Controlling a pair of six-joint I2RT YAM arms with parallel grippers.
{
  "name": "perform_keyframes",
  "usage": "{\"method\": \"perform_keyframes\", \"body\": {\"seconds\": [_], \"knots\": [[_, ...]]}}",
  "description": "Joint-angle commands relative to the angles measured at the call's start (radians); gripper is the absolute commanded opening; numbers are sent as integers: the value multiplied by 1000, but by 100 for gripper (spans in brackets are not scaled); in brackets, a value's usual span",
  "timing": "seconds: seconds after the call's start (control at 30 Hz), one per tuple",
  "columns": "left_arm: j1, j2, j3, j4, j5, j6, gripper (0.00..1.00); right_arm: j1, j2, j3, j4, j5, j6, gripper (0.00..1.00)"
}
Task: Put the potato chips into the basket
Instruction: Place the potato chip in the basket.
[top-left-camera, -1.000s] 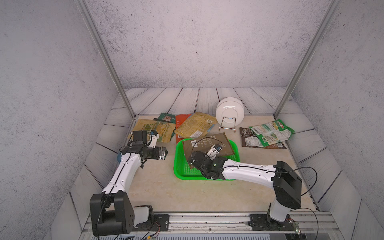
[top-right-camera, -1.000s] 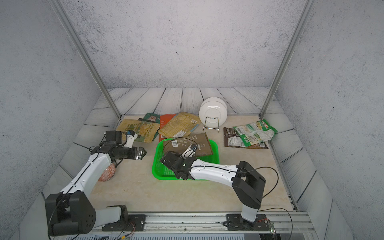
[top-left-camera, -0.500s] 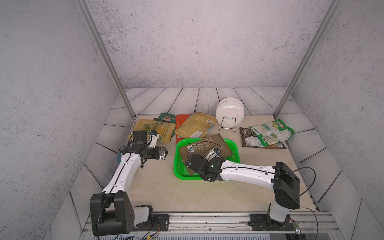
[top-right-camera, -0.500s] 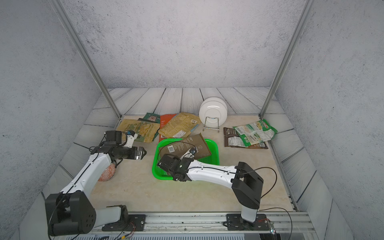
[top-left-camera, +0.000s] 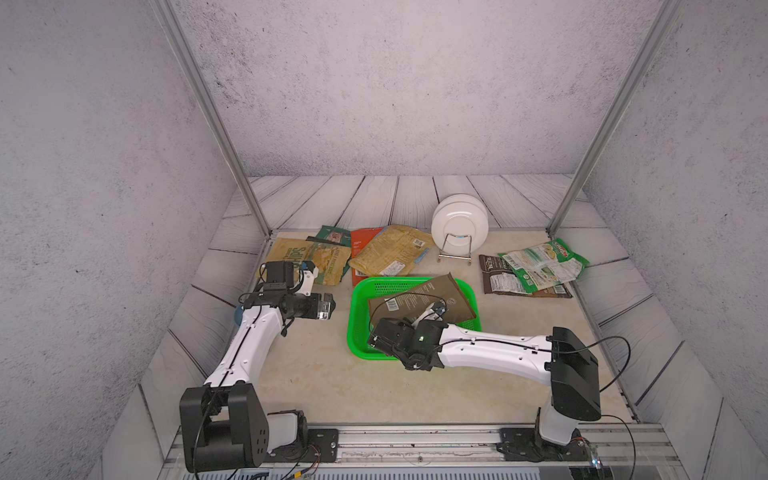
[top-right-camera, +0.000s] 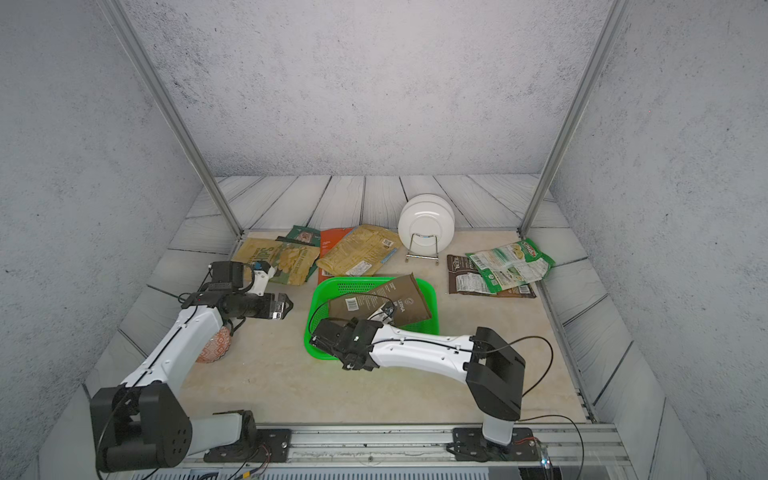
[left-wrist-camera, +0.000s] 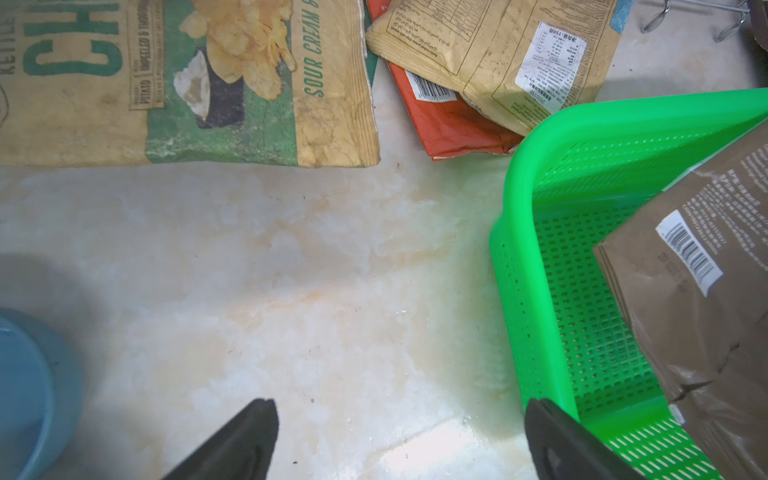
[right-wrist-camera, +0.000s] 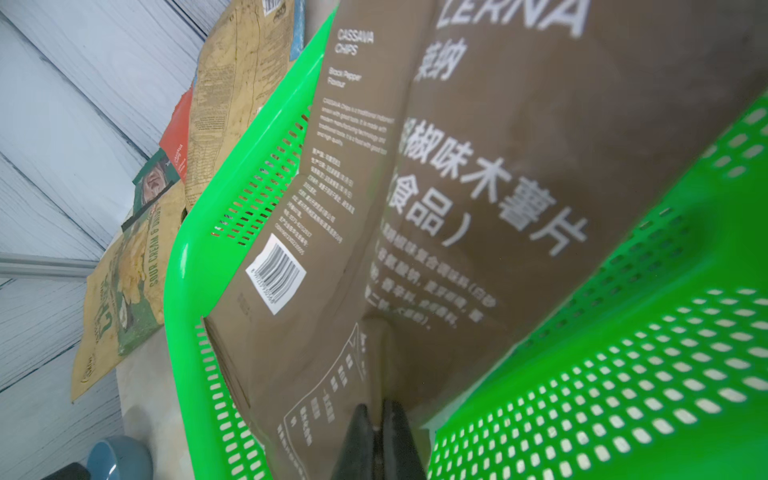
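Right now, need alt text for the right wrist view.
Black right fingers, shut, pinch a crease of a brown cassava chips bag that lies in the green mesh basket, one end over its rim. Beyond it lie a sour cream chips bag, a mustard-yellow bag and an orange-red bag; a blue bowl shows at the frame's edge.

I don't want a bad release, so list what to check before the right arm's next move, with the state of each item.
1. Right gripper grips brown bag: ok, shut on its edge.
2. Brown bag fully inside basket: not ok, one corner rides over the rim.
3. Bag flat on the basket floor: not ok, the right gripper holds part of it up.
4. Left gripper clear of basket: ok, open, empty, over bare table.
5. All chips collected: not ok; mustard bag, green-white bag and others lie outside.
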Motion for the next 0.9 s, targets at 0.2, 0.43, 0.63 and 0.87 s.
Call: {"method": "perform_keyframes", "body": {"seconds": [0.2,0.43,0.63,0.87], "knots": [[3,9,4,-2,18,1,99,24,-29,57,-39,87,39,0],[3,10,4,-2,19,3,99,23,11,55,52,123,12,0],[3,11,4,-2,19,2,99,-12,54,11,160,103,1,0],[4,11,4,-2,18,4,99,-43,90,-2,242,80,-53,8]]}}
